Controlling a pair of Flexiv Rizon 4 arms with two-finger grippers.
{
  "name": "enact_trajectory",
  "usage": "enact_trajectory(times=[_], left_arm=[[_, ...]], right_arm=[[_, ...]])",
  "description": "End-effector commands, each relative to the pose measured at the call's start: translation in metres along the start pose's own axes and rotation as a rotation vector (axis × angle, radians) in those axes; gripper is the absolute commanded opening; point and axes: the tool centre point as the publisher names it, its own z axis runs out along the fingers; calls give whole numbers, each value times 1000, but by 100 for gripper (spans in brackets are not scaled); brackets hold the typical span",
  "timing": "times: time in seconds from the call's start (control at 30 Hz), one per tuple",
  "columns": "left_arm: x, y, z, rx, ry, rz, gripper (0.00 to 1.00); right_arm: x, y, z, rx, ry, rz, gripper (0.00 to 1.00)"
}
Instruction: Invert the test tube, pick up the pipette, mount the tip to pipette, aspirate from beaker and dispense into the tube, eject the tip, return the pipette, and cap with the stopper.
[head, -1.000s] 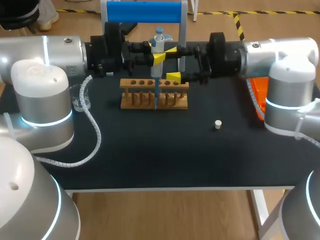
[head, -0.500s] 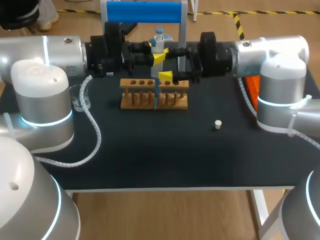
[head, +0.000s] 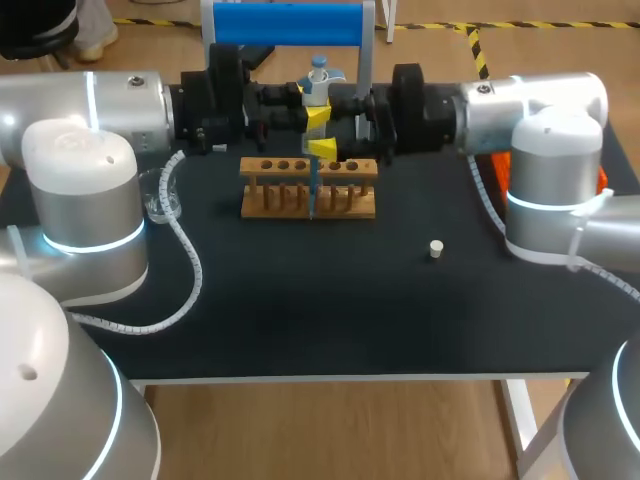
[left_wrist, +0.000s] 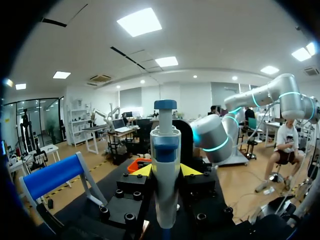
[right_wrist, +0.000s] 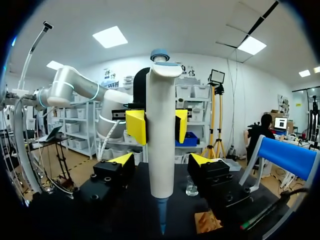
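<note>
stopper (head: 435, 248) lying loose on the table (head: 300, 320), capping pending | wooden rack (head: 308, 190) standing behind | pipette (head: 316, 100) hanging over the rack, long axis vertical, blue tip (head: 312, 195) pointing down, plunger up | left gripper (head: 318, 113) clamping its body | right gripper (head: 322, 148) closing around it lower down | judging: pickup and tip mounting done; ejecting, returning, capping remaining

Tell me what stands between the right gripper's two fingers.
The pipette, upright, with a gap to each finger of the open right gripper; the right wrist view shows this. The left gripper grips it higher up.
</note>
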Motion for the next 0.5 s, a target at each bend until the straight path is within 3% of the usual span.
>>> enact_trajectory(times=[0.03, 0.5], left_arm=[[1, 1, 1, 5, -5, 2, 0], [1, 1, 1, 5, -5, 2, 0]], right_arm=[[0, -1, 5, -3, -1, 1, 63], [4, 0, 9, -12, -1, 5, 49]])
